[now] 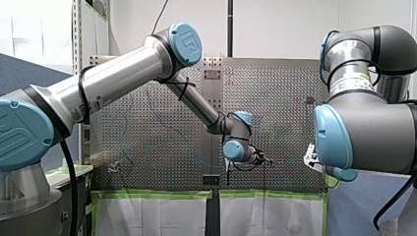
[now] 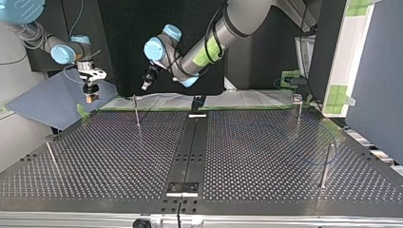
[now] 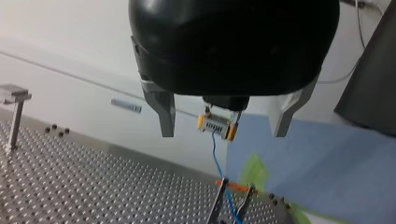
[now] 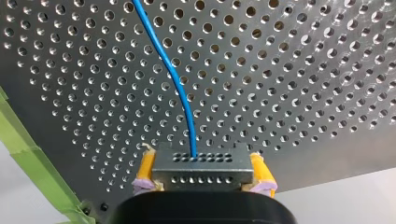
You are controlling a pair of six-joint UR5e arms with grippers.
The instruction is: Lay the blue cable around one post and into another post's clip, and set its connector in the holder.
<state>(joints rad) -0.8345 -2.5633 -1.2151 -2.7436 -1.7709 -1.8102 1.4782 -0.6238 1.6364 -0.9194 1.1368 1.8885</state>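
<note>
Perforated metal table point(image 2: 119, 156): grey, matte, with a regular grid of small round holes and a smooth black centre strip point(image 2: 192, 142) running through it. The connector point(image 4: 201, 164) is off the table, held in the air over its taped edge. Green tape point(image 4: 28, 158) lines that edge just below and beside the connector. A flat blue sheet point(image 2: 47, 102) lies past the edge, behind the connector. A dark backdrop and white panels stand around the table, farther off. The connector is a small grey rectangular block with two rows of tiny holes on its face. My right hand point(image 2: 91, 96) is clenched on it, with yellow pads point(image 4: 145, 168) pressed against its two short ends. The blue cable point(image 4: 173, 79) is thin, smooth and round. It leaves the middle of the connector's hole row and curves away over the table. In the left wrist view the cable drops straight down from the connector into a clip post point(image 3: 218, 205), passing between its two slim dark prongs right under the connector. My left hand point(image 3: 223, 133) is near the connector and faces it. Its flat metal fingers point(image 3: 164, 112) are spread wide and grasp nothing. A thin metal post with a flat T-shaped head point(image 3: 16, 116) stands upright on the table, well apart from the connector.
</note>
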